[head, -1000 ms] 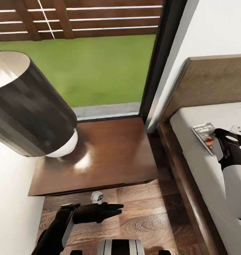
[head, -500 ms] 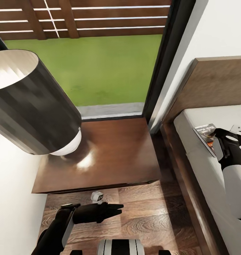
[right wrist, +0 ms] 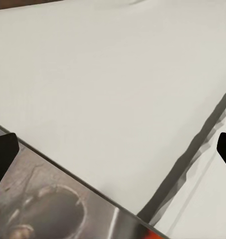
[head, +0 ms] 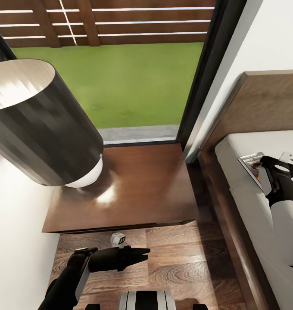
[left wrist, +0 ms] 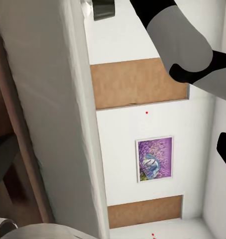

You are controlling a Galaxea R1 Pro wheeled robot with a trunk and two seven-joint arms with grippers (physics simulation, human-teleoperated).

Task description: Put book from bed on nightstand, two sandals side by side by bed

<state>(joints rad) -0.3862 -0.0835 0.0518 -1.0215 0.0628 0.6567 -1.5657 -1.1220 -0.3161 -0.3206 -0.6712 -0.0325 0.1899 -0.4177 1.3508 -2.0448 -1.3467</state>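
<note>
The book point(head: 252, 164) is seen on the bed point(head: 250, 202) under the right gripper point(head: 267, 165), beside the nightstand point(head: 133, 189).

Count: one book point(head: 253, 165), one bed point(head: 245, 202), one nightstand point(head: 138, 189). One lamp point(head: 38, 125), one window point(head: 120, 73). Two claws: left claw point(head: 140, 254), right claw point(head: 267, 165).

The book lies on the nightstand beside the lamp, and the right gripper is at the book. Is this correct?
Not quite. The head view shows the book lying on the bed, on the white mattress, not on the nightstand. The lamp stands on the nightstand, and the right gripper is at the book.
</note>
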